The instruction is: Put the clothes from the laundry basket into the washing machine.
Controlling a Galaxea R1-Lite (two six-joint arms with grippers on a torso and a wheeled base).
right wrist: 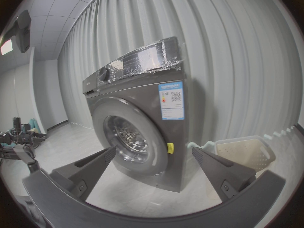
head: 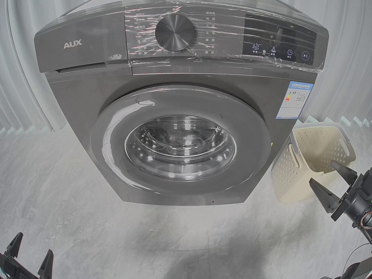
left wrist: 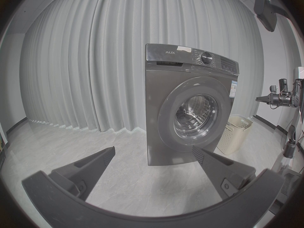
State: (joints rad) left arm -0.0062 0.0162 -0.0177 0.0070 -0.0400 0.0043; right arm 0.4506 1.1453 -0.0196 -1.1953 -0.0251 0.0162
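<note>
A grey front-loading washing machine [head: 178, 97] stands before me with its round glass door [head: 180, 146] shut. A cream perforated laundry basket [head: 314, 157] stands on the floor at the machine's right side, and its inside looks bare from here. My right gripper [head: 333, 183] hangs open in the air just in front of the basket, with nothing between its fingers. My left gripper [head: 31, 250] is open low at the front left, well away from the machine. The machine [left wrist: 190, 102] and basket [left wrist: 236, 136] also appear in the left wrist view, and again as machine [right wrist: 136, 124] and basket [right wrist: 247, 152] in the right wrist view.
Pale pleated curtains [head: 23, 78] hang behind and to both sides of the machine. The grey marble-patterned floor [head: 155, 233] lies open in front of the machine. Plastic film wraps the control panel [head: 217, 35].
</note>
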